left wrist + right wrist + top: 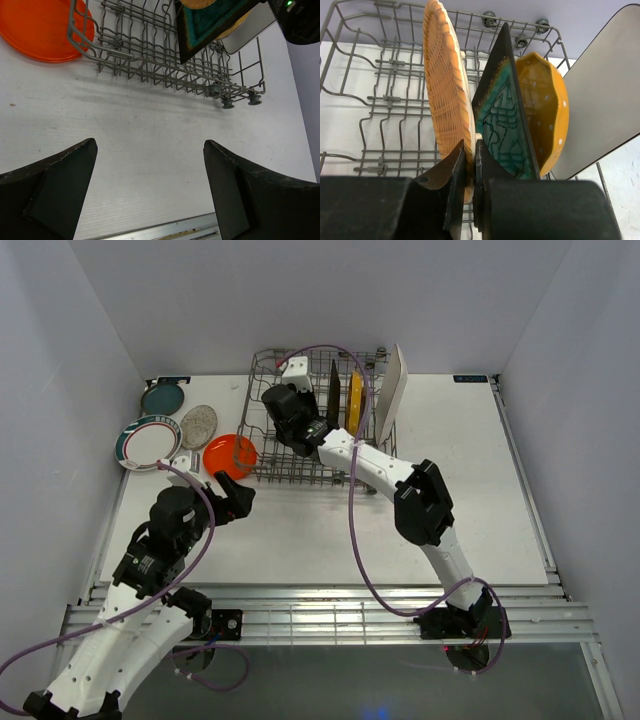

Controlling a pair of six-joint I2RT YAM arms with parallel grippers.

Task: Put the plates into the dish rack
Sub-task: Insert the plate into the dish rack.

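The grey wire dish rack (268,465) stands at the back middle. In it, on edge, are a dark green-centred square plate (502,120), a yellow scalloped plate (545,105) and a white rectangle plate (605,100). My right gripper (470,147) is inside the rack, shut on the rim of the wood-tone plate (445,85), which stands upright left of the square plate. My left gripper (150,150) is open and empty over bare table in front of the rack. An orange plate (232,453) lies by the rack's left side. No pale blue plate is in view.
Left of the rack lie a speckled grey plate (199,425), a teal plate (163,398) and a white plate with a teal rim (148,442). The table's metal front edge (165,231) is just below my left fingers.
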